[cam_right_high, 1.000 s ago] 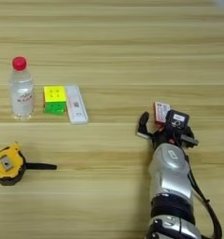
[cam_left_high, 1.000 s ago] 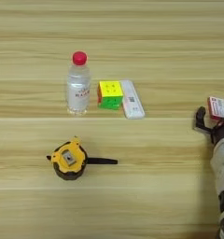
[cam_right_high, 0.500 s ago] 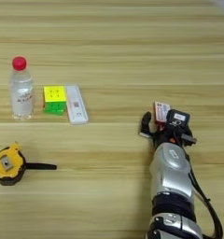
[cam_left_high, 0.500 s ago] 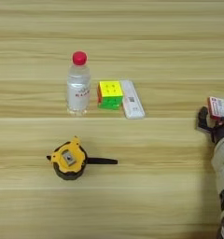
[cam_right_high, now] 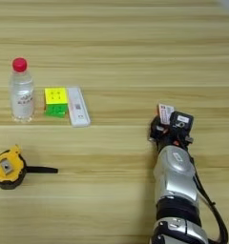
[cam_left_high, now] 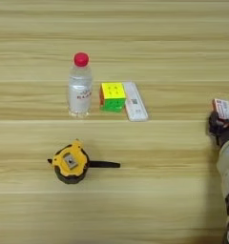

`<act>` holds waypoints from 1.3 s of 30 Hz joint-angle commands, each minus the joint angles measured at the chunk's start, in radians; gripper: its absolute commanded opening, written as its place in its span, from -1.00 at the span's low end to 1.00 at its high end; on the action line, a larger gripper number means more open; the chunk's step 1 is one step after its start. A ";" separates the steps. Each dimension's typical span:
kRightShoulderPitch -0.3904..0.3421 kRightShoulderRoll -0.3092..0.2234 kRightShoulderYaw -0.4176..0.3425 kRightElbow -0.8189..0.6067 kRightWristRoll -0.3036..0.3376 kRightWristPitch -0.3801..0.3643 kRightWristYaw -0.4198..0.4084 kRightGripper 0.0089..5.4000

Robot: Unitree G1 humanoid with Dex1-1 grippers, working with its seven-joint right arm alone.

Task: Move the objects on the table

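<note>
Robot test bench — plank table (cam_left_high: pixel 135 43) with assorted small props.

Small red-white flat box (cam_right_high: pixel 165 112) partly hidden behind the black two-fingered claw (cam_right_high: pixel 170 129); most of it shows above the claw, so whether the fingers actually pinch it can't be read. In the left eye view the claw and silver forearm (cam_right_high: pixel 174 177) are cut by the right edge. Print on the slim white rectangular bar (cam_right_high: pixel 78 112), far left of the claw, too small to read.
</note>
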 commanded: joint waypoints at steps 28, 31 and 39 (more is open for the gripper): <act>0.023 0.148 0.251 -0.297 -0.050 0.096 0.054 -0.23; 0.029 0.164 0.271 -0.298 -0.059 0.100 0.055 -0.23; 0.028 0.181 0.289 -0.270 -0.076 0.095 0.054 -0.12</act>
